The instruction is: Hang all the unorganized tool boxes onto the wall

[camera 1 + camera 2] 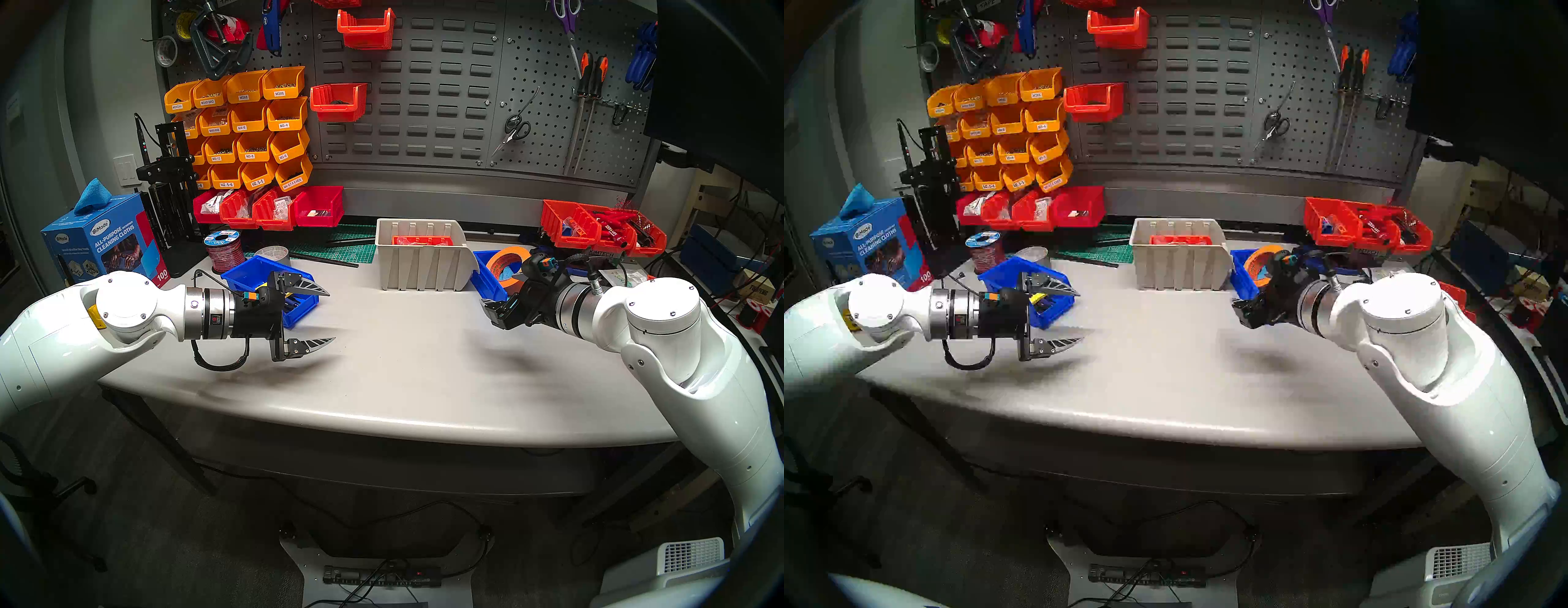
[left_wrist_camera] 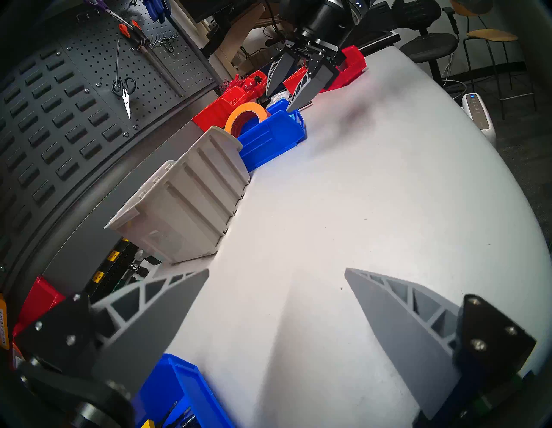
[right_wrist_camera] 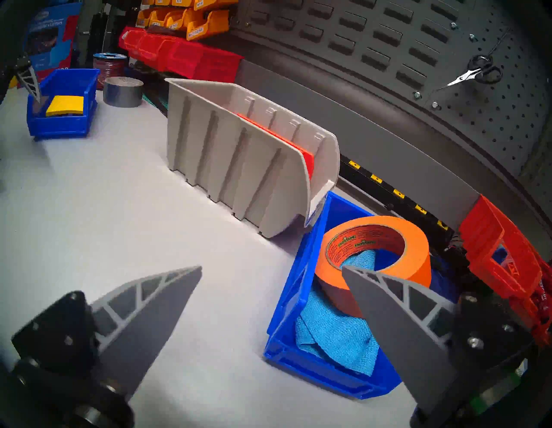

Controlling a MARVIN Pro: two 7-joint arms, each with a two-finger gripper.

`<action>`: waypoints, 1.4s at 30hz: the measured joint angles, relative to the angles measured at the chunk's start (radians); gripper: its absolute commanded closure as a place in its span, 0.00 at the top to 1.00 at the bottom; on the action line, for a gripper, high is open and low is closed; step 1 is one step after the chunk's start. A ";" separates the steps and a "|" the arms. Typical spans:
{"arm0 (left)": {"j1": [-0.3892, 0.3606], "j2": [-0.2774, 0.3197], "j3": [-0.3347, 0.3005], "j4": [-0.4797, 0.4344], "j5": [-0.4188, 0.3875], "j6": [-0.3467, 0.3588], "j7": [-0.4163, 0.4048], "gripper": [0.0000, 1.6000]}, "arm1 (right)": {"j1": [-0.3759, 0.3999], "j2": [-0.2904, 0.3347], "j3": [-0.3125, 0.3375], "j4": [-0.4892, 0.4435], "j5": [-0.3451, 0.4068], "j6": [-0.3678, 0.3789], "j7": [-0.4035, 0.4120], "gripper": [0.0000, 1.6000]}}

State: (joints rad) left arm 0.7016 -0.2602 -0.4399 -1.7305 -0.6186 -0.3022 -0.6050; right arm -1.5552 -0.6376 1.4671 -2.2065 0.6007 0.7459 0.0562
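Workbench with three loose bins on the table [image 1: 403, 361] below the slotted wall panel [image 1: 407, 85]. The beige bin [image 1: 424, 263] stands at centre back; one blue bin [image 3: 301, 299], holding orange tape [image 3: 385, 239] and a cloth, sits just right of it; the other blue bin [image 1: 254, 271] lies behind the left gripper [image 1: 329, 314]. Left gripper and right gripper [image 3: 271, 269] both hover empty, jaws spread wide.

Both head views look down from above onto the tabletop [image 1: 403, 382] and louvred wall [image 1: 424, 85]. Each wrist view sits low, near the tabletop; both share the beige box [image 2: 185, 206].
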 measured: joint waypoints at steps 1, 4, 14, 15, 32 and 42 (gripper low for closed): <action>0.000 0.000 0.000 0.000 0.000 0.000 0.000 1.00 | -0.002 -0.002 0.000 0.002 -0.001 -0.005 -0.001 1.00; 0.000 0.000 0.000 0.000 0.000 0.000 0.000 1.00 | -0.009 -0.011 -0.005 0.019 -0.006 -0.026 -0.003 1.00; 0.000 0.000 0.000 0.000 0.000 0.000 0.000 1.00 | -0.003 -0.032 -0.047 0.071 -0.019 -0.072 0.001 1.00; 0.000 0.000 0.000 0.000 0.000 0.000 0.000 1.00 | -0.002 -0.033 -0.049 0.072 -0.019 -0.074 0.001 1.00; 0.000 0.000 0.000 0.000 0.000 0.000 0.000 1.00 | 0.052 -0.063 -0.116 0.132 -0.050 -0.129 0.035 1.00; 0.000 0.000 0.000 0.000 0.000 0.000 0.000 1.00 | 0.076 -0.074 -0.123 0.167 -0.066 -0.147 0.041 1.00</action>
State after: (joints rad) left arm 0.7016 -0.2602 -0.4399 -1.7305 -0.6186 -0.3022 -0.6051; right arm -1.4796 -0.7118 1.3442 -2.0392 0.5347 0.5990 0.0974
